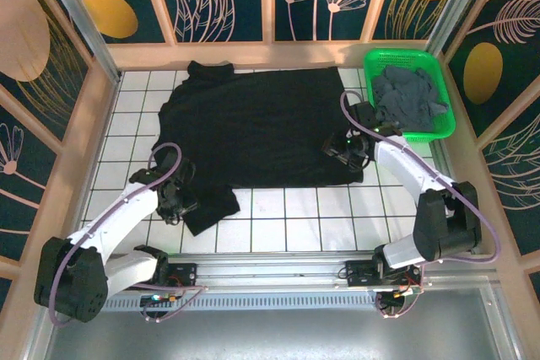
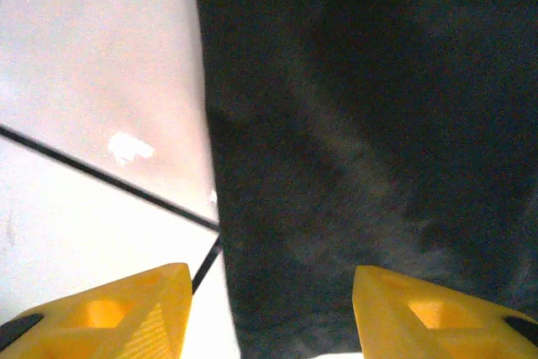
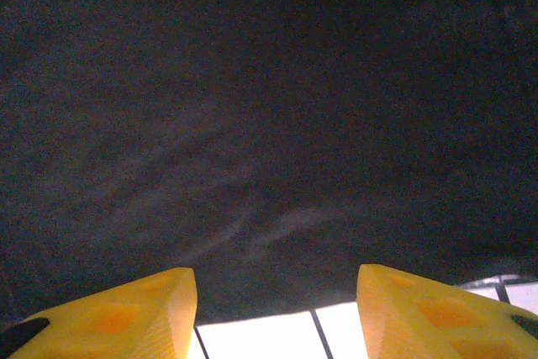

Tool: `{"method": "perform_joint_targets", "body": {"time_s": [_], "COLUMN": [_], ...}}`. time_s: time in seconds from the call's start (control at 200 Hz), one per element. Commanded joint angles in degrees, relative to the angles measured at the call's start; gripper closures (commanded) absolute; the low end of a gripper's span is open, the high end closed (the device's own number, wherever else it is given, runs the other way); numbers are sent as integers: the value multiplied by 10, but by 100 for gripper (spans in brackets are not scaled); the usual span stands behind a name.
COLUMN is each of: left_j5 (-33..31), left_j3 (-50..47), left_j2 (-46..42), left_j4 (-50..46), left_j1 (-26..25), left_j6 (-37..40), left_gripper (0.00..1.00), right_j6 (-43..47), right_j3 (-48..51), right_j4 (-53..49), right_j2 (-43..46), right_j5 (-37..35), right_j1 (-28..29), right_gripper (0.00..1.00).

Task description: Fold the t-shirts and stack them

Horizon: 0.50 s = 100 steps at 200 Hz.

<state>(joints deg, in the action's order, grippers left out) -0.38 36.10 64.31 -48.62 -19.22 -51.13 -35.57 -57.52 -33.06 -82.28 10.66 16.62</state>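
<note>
A: Item one, black tee [image 1: 253, 124]?
B: Spread flat on the white tiled table [image 1: 278, 217], taking up most of the far half. One flap hangs toward the near left corner.

A: Item two, grey tee [image 1: 409, 94]?
B: Crumpled in the green basket [image 1: 401, 55], far right corner, just beside the black tee's right edge.

A: Left gripper [image 1: 175, 201]?
B: At the near left flap of the black tee. In the left wrist view [image 2: 265, 279] the yellow fingers stand apart. The cloth's edge [image 2: 378, 124] runs between them, with bare tile [image 2: 84, 56] on the left side. Released, nothing clamped.

A: Right gripper [image 1: 344, 151]?
B: At the tee's near right corner, beside the basket. In the right wrist view [image 3: 277, 279] the fingers stand apart, with black cloth [image 3: 269, 81] ahead and a strip of tile between them. Released as well.

A: Folds or stack?
B: None. The black tee lies unfolded.
</note>
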Motion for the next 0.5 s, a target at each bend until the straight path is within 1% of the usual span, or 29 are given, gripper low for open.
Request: {"method": "perform_joint_targets", "body": {"time_s": [0.0, 0.14, 0.235, 0.315, 0.375, 0.45, 0.495], "left_j5": [35, 79, 78, 78, 86, 97, 92], "left_j3": [-28, -53, -62, -76, -89, -100, -101], "left_j2": [-1, 22, 39, 44, 49, 63, 68], "left_j4": [-16, 48, 63, 92, 127, 158, 155], "left_j1": [-6, -17, -33, -34, -35, -35, -35], "left_j6": [-16, -39, -46, -56, -67, -80, -82], "left_gripper": [46, 47, 48, 51, 56, 68, 77], "right_j6": [-10, -25, -32, -36, -39, -47, -54], "right_j3": [15, 38, 56, 66, 76, 90, 99], "right_j4": [-12, -18, -15, -15, -12, -11, -15], "right_j2": [25, 41, 55, 61, 65, 72, 77], "right_j5": [11, -5, -10, -13, -16, -23, -32], "right_j1": [4, 2, 0, -4, -4, -7, -12], "right_gripper": [46, 46, 46, 46, 46, 46, 47]}}
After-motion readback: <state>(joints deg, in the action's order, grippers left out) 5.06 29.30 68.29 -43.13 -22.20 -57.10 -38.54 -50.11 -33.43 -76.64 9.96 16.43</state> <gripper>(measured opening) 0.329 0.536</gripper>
